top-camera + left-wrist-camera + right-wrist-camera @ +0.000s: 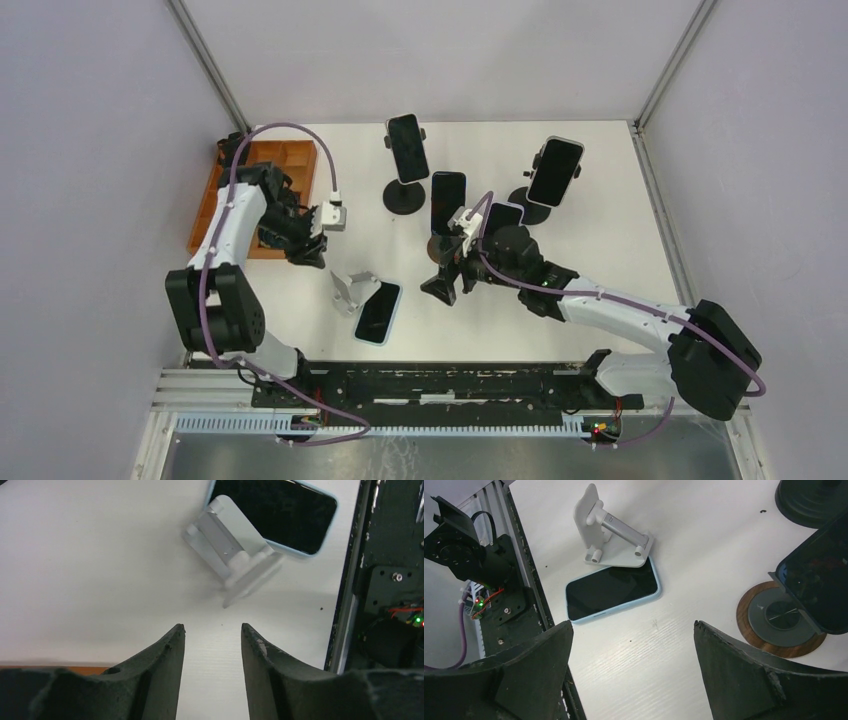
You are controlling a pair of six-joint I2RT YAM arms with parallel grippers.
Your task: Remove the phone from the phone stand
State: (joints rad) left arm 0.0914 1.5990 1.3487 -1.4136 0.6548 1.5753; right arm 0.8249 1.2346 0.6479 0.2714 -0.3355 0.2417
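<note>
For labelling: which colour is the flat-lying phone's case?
Light blue case, clearest in right wrist view.

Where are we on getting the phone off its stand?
Done: the blue-cased phone lies flat on the table by the empty grey stand. In hand: nothing; left hand and right hand are open. Left: perhaps the other phones on round-based stands behind.

**A:** Entry one, arms?
**B:** Left arm [228, 224] and right arm [622, 310]: white moulded link shells, bulky black joint housings.
**A:** Cabling?
**B:** One purple cable [286, 127] per arm, run outside the links; small white connector box [334, 216] at the left wrist.
**A:** Grippers?
**B:** Left gripper [212, 630]: two matte black tapered fingers [160, 680], grainy, edges chipped pale. Right gripper [633, 624]: likewise.
**A:** Base?
**B:** Black mounting rail [450, 385], silver screw [397, 577], red and green indicator lights [479, 601].
</note>
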